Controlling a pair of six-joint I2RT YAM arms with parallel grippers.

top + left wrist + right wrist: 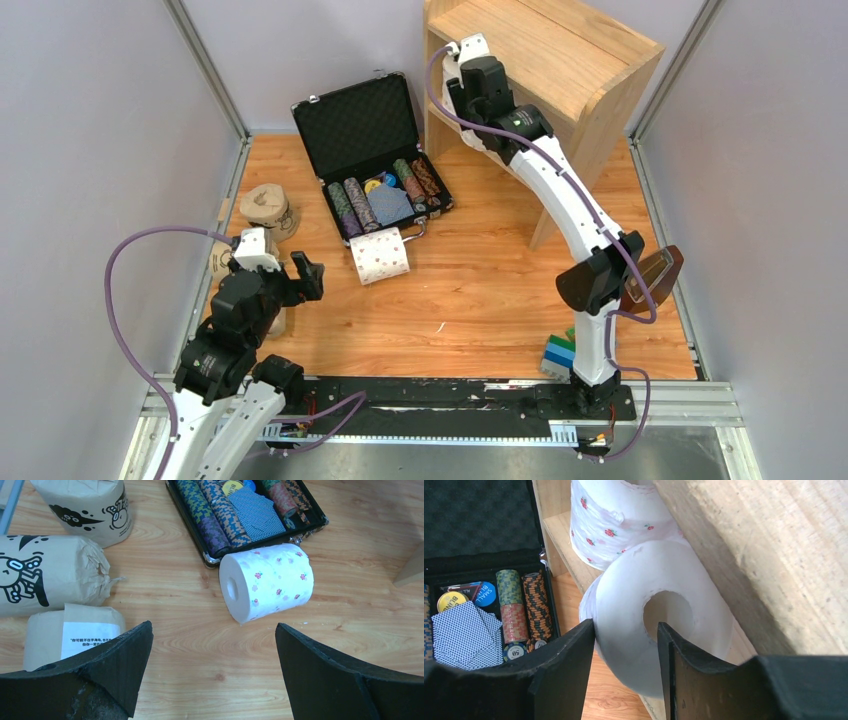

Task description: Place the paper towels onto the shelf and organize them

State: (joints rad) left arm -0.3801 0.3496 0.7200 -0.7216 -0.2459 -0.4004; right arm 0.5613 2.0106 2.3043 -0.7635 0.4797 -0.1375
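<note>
My right gripper (pixel 626 630) is letting go of a white paper towel roll (pixel 624 605), one finger outside it and one at its core hole, at the front edge of the light-wood shelf's inner board (pixel 559 530). A second white dotted roll (pixel 609 520) stands on that board behind it. In the top view the right gripper (pixel 458 98) is at the shelf (pixel 560 50) opening. My left gripper (pixel 214 645) is open and empty above the floor. A white dotted roll (pixel 272 580) lies just ahead of it. Three tan rolls (pixel 45 575) sit to its left.
An open black case (pixel 370 130) with striped poker-chip rows and cards lies left of the shelf, touching the white roll (pixel 380 256). The tan rolls (pixel 266 208) are near the left wall. Blue and green blocks (pixel 560 352) sit by the right arm's base.
</note>
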